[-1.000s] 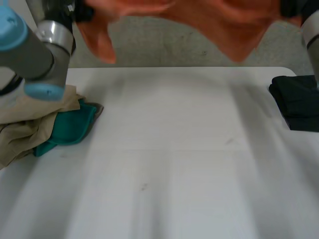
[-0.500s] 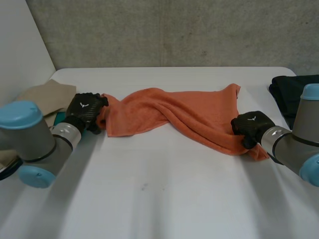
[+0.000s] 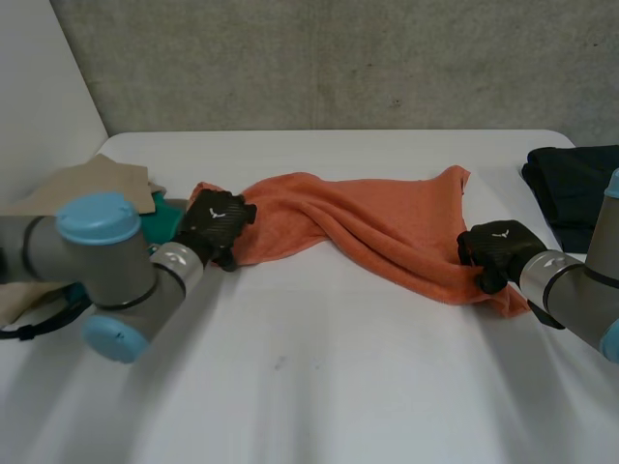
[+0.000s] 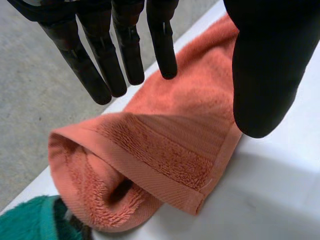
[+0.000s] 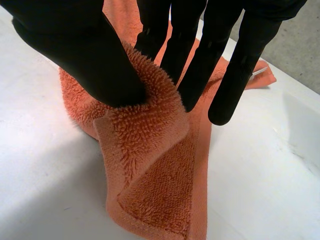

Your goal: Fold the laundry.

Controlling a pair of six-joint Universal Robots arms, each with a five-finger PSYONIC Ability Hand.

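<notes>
Plainly, the orange towel [image 3: 368, 217] lay crosswise on the white worktop [image 3: 319, 387]. Its long axis ran from one hand to the other, and it was twisted and rumpled through the middle rather than flat. The right hand [image 3: 498, 246] sat at the towel's right end, and its wrist view showed its fingers [image 5: 192, 55] and thumb pinched on a raised fold of terry there, so it had a real hold. The left hand [image 3: 218, 224] was at the opposite end, but its fingers [image 4: 125, 45] hung straight and spread with the thumb well apart, holding nothing. The hemmed end, rolled over on itself, lay just beyond that hand's fingertips, not between fingers and thumb. A teal cloth [image 3: 164, 208] lay right beside that end with a beige cloth [image 3: 87, 179] beyond it, and dark folded clothes [image 3: 575, 184] lay past the right hand. To my eye the next move hinged on the left hand closing on the hem just beyond its fingertips, clear of the teal cloth, so the towel could be drawn out along its length.
</notes>
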